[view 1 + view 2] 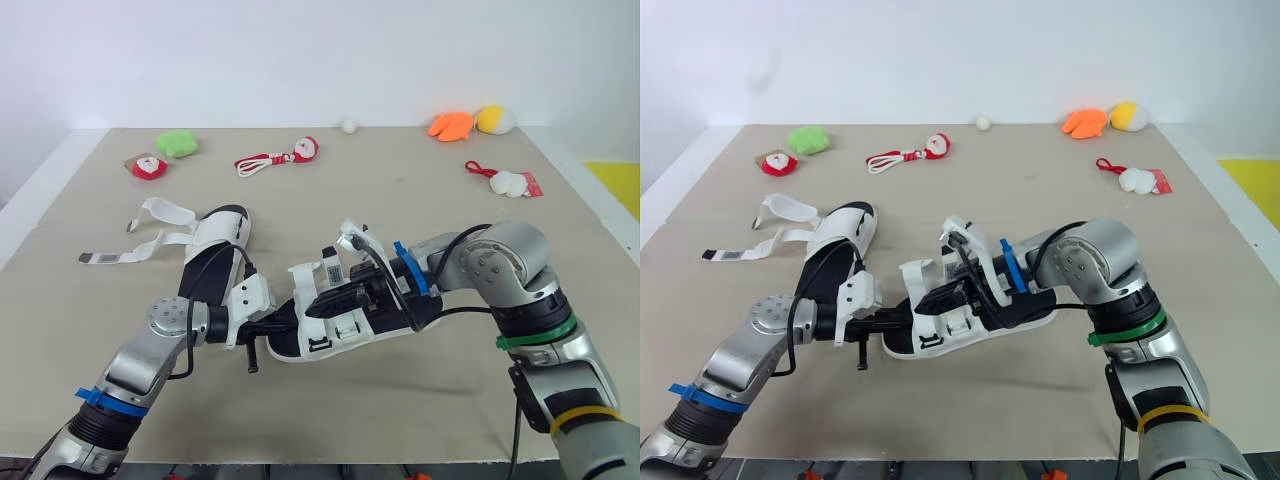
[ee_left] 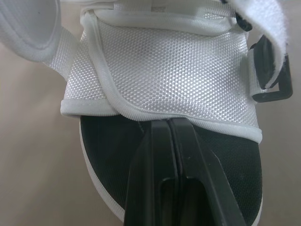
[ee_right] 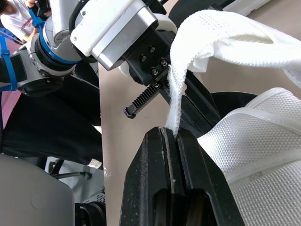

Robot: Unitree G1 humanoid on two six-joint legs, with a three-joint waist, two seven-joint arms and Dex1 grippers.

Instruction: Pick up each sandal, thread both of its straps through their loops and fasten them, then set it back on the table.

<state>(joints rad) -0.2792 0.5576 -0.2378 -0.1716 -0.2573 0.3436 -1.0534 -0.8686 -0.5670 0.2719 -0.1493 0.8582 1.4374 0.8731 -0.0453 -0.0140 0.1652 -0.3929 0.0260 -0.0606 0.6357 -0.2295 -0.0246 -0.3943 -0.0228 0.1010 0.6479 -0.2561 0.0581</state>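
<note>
Arms bent inward; right gripper (image 3: 170, 135) pinches strap (image 3: 178, 89), left gripper (image 2: 169, 124) closed against sandal (image 2: 164, 70)

The middle of the table (image 1: 400, 200) is taken up by the sandal (image 1: 345, 335). One end of it is touched by the left gripper (image 2: 169, 123) and its strap (image 3: 221, 33) is pinched by the right gripper (image 3: 171, 134), so no gap is found between the two arms. Just behind the left arm, the way is blocked by the second sandal (image 1: 220, 235) and its loose straps (image 1: 165, 212). Past these, a wide bare band can be crossed freely. The far edge is dotted with a green toy (image 1: 178, 143), a red toy (image 1: 148, 166), a corded toy (image 1: 305, 150), a white ball (image 1: 349, 126), an orange toy (image 1: 451, 125) and a yellow toy (image 1: 494, 119), with gaps between them. A white toy (image 1: 508, 183) is set near the right edge.
</note>
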